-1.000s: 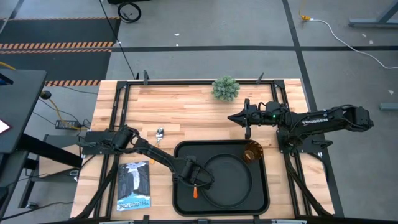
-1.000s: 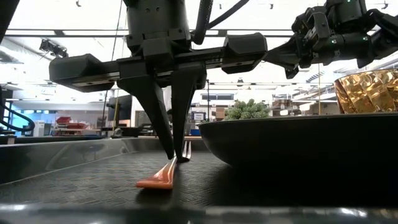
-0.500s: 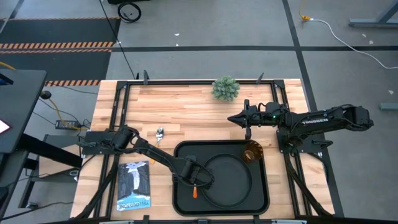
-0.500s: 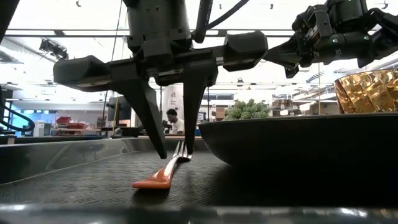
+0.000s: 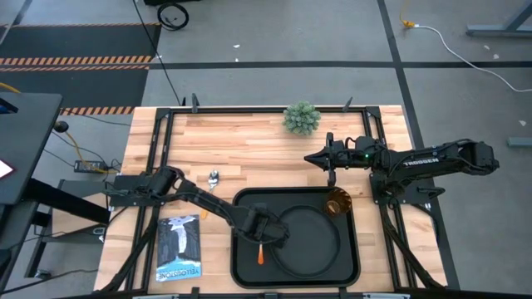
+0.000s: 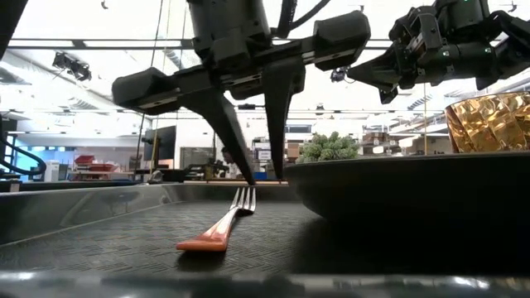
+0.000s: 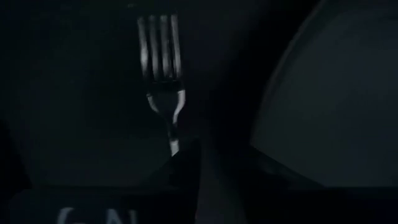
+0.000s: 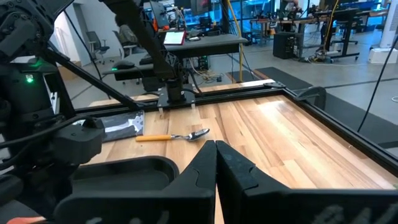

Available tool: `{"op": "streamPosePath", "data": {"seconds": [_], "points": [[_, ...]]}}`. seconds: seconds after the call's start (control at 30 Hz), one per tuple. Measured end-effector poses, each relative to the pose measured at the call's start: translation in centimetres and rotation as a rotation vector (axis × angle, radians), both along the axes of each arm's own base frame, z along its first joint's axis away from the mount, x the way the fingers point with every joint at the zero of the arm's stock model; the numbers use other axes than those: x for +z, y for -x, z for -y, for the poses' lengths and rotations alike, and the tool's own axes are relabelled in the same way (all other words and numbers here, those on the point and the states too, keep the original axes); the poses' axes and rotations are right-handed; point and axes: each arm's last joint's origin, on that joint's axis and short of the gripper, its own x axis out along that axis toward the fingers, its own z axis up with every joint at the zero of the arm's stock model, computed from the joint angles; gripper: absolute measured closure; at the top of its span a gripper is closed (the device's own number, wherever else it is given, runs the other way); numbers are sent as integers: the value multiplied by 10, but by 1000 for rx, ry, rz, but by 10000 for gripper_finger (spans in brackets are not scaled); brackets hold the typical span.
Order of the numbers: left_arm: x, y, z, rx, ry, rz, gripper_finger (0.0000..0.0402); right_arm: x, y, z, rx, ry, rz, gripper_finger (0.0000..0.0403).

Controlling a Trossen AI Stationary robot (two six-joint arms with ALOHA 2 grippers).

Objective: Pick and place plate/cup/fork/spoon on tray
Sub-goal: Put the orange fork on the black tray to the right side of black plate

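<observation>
The fork (image 6: 222,225) lies flat on the floor of the black tray (image 5: 241,202), its orange handle (image 5: 260,254) toward the near edge and its silver tines (image 7: 159,46) toward the far edge. My left gripper (image 6: 266,178) hangs open just above the tines and touches nothing. The round black plate (image 5: 305,241) rests on the tray to the fork's right. The amber cup (image 5: 337,202) stands in the tray's far right corner. The spoon (image 5: 213,179) lies on the wood left of the tray. My right gripper (image 5: 312,158) is shut and empty above the table, beyond the tray.
A small green plant (image 5: 301,118) stands at the table's far edge. A booklet (image 5: 179,247) lies on the wood left of the tray, near the front. Bare wood lies between the plant and the tray. The spoon also shows in the right wrist view (image 8: 174,136).
My left gripper has opened, let go of the fork near its tines, and risen a little toward the far edge. The fork has settled flat on the tray floor and stays there.
</observation>
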Motion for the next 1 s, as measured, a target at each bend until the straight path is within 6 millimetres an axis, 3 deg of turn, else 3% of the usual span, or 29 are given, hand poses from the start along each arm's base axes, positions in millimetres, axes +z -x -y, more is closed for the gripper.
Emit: {"op": "streamPosePath", "data": {"seconds": [0.83,1.0], "points": [[2,-7,-2,-87,-52,67,306,0,0,0,0,0,-1,396],[13,2,-5,-95,-61,23,306,0,0,0,0,0,-1,396]]}}
